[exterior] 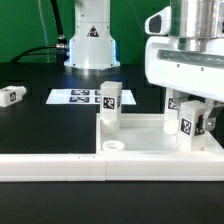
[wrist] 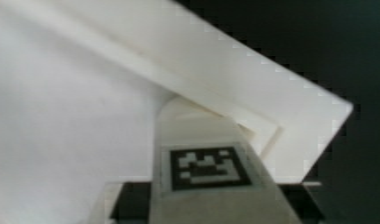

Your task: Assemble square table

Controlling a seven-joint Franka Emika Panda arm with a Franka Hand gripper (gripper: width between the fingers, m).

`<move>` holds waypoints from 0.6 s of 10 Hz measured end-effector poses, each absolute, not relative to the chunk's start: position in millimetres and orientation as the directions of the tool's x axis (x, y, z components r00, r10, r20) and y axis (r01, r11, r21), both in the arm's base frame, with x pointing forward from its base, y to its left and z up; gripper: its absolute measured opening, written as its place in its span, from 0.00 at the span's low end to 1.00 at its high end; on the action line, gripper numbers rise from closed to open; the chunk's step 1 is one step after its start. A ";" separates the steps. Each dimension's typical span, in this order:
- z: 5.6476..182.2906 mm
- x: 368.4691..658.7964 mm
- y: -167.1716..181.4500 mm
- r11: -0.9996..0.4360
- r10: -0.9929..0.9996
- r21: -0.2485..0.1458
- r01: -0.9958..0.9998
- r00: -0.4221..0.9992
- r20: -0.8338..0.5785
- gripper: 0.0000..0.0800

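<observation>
The jaws [exterior: 190,124] are drawn in narrow on a leg [exterior: 187,120], one finger on each side of its tagged face. In the wrist view that leg [wrist: 206,165] fills the gap between them. It hangs upright directly under the jaws, over a corner of the top [exterior: 150,138]. Whether its foot is seated in that corner I cannot tell.

The top lies just below the jaws and runs away from them toward the exterior view's left. At its corner there, well apart from the jaws, a second leg [exterior: 108,105] stands upright and looks fitted. Nearer the camera, a bare socket [exterior: 115,147] waits. A third leg [exterior: 12,95] lies farthest from the jaws, on its side on the counter [exterior: 30,125]. A fourth leg stands upright just behind the held one. By my judgement two legs are on, one is in hand, and one is left.

The fence [exterior: 50,168] lies along the top's near edge. The marker board [exterior: 70,97] lies flat beyond the second leg, in front of the base [exterior: 92,40]. Nothing stands between the jaws and their corner.
</observation>
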State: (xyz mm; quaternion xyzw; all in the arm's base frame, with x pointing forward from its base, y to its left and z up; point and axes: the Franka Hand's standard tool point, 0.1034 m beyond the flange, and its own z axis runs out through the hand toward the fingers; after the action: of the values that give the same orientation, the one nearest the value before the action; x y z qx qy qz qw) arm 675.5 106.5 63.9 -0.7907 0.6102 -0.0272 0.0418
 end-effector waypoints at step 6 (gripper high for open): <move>62.5 677.0 106.3 0.048 -0.996 -0.136 -0.990 -0.038 -0.077 0.46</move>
State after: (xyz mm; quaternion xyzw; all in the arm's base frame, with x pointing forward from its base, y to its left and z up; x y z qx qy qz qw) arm 677.0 106.3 62.5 -0.6894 0.7201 -0.0227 0.0748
